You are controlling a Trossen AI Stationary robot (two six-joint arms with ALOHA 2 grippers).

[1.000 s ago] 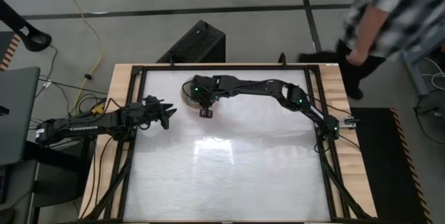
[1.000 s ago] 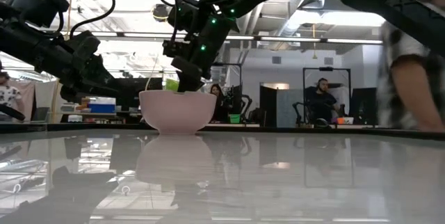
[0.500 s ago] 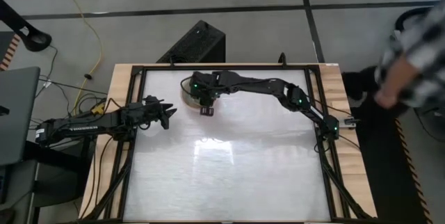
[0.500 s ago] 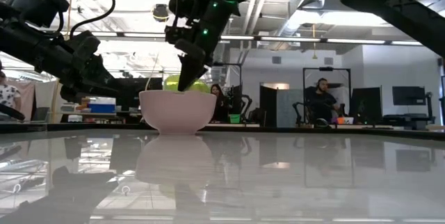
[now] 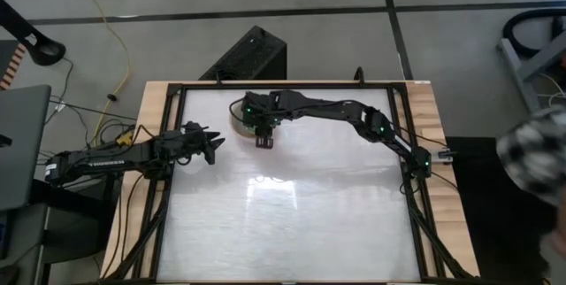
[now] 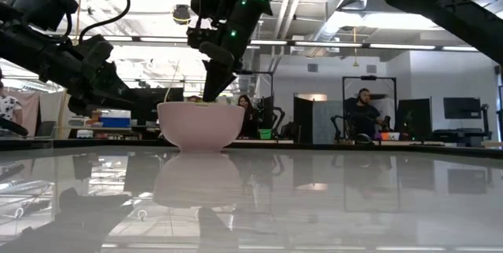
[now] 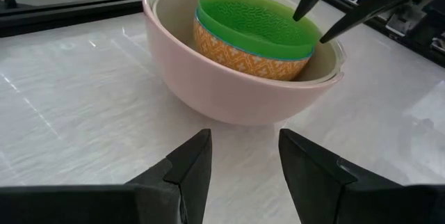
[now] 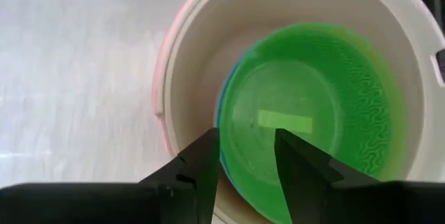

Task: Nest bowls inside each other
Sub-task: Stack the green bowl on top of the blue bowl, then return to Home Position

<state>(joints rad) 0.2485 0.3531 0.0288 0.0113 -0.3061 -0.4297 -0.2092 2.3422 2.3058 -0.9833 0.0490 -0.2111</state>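
The bowls stand nested as one stack toward the table's far left. A pinkish outer bowl rests on the table on its base. It holds a cream bowl, then an orange-patterned bowl with a blue rim. The bright green bowl is innermost. My right gripper hangs open just above the green bowl, pointing steeply down and touching nothing. My left gripper stands open to the stack's left, pointing at it from a short way off.
The glossy white tabletop stretches wide toward the near and right sides inside a black frame. A black box sits on the floor beyond the far edge. A person in a plaid shirt is at the right.
My right gripper has let go of the green bowl and risen a little above the stack. The green bowl, which showed above the outer bowl's rim, has sunk into the stack and is hidden below the rim in the low view. The person has walked off toward the right.
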